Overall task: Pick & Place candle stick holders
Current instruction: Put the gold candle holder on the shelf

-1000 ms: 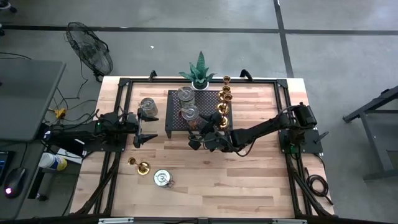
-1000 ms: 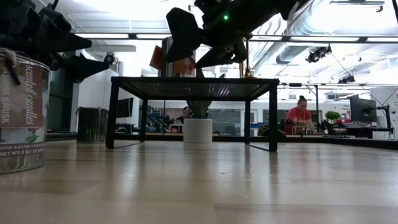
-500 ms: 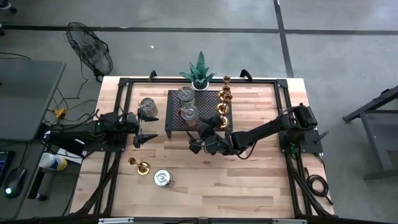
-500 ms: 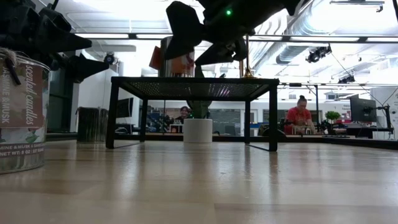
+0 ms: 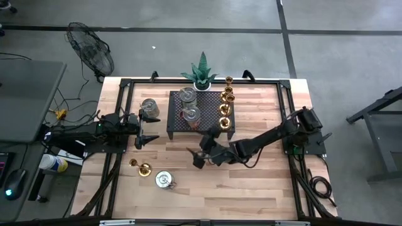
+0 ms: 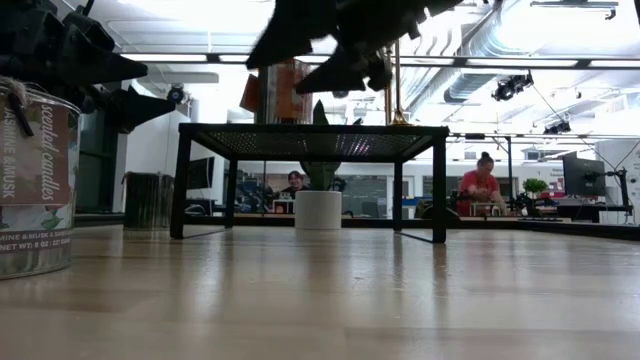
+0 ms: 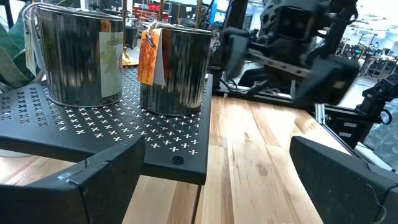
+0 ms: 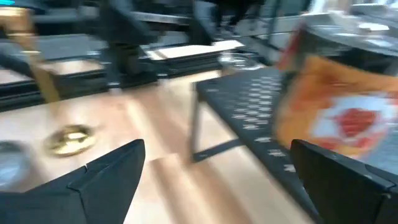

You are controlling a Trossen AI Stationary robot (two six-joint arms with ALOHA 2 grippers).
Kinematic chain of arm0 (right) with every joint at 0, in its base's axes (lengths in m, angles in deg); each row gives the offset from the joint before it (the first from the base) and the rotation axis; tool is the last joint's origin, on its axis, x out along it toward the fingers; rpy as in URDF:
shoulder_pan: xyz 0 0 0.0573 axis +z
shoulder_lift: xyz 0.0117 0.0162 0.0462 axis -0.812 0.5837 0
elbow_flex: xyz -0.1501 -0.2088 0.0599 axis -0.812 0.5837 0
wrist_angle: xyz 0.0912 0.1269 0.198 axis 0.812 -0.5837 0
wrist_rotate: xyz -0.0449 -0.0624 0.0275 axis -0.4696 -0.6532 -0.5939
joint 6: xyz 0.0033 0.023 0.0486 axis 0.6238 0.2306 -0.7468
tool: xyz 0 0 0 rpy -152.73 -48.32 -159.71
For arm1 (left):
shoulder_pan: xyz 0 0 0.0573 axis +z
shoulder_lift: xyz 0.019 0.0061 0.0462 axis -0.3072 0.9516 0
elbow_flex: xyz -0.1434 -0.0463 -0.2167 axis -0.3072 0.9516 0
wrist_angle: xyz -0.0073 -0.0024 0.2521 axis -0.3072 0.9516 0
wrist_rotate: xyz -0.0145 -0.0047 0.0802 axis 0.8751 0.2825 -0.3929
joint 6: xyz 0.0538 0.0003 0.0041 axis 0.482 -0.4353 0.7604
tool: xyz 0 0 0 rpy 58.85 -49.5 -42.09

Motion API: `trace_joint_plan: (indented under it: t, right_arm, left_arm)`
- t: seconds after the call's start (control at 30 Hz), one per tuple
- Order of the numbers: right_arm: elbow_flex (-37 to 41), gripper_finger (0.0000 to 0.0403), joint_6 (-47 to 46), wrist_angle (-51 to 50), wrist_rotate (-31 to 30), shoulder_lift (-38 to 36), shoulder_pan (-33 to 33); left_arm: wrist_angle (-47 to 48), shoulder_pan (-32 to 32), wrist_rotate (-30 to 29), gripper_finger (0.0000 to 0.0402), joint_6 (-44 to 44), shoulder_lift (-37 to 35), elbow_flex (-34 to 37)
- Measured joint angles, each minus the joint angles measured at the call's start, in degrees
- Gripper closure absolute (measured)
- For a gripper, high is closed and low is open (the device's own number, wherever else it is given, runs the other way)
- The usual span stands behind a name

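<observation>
High view: some holders are on the rack (image 5: 178, 122) and some still wait on the table (image 5: 264, 182).

Two silver tins (image 5: 187, 95) and a row of gold candle holders (image 5: 225, 99) stand on the black rack. One silver tin (image 5: 149, 108), one gold holder (image 5: 143, 167) and one more silver one (image 5: 163, 180) sit on the wood, so three look left to move. Right gripper (image 5: 202, 154) hangs in front of the rack, fingers apart, holding nothing. Left gripper (image 5: 146, 130) waits by the left edge, fingers apart too.
</observation>
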Motion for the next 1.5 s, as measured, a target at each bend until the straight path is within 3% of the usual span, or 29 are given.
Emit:
trace_joint_plan:
  t: [0.13, 0.27, 0.43, 0.83, 1.13, 1.5]
  right_arm:
    - [0.15, 0.0012, 1.66, 2.15, 8.48, -0.06, 1.24]
    - [5.12, 0.0013, 2.60, 8.04, 15.49, -2.37, 2.89]
    - [15.87, 0.0014, 2.62, 14.42, 15.98, -8.71, 6.67]
    - [37.70, 0.0025, -2.32, 14.00, 15.28, -32.43, 13.34]
    - [45.93, 0.0027, -1.15, 10.29, 17.91, -43.53, 16.06]
    - [50.83, 0.0027, 11.46, 14.21, 18.17, -50.74, 16.06]
  left_arm:
    - [-0.02, 0.02, -0.01, 0.0009, 0.02, -0.02, 0.02]
    - [-0.03, 0.00, 0.00, 0.0009, 0.02, 0.00, 0.02]
    - [-0.01, 0.02, 0.00, 0.0009, 0.01, -0.01, 0.02]
    - [-0.02, 0.00, 0.00, 0.0009, 0.00, 0.00, 0.07]
    - [-0.02, 0.02, 0.00, 0.0009, 0.00, -0.02, 0.05]
    - [-0.02, 0.00, 0.00, 0.0009, 0.00, 0.00, 0.04]
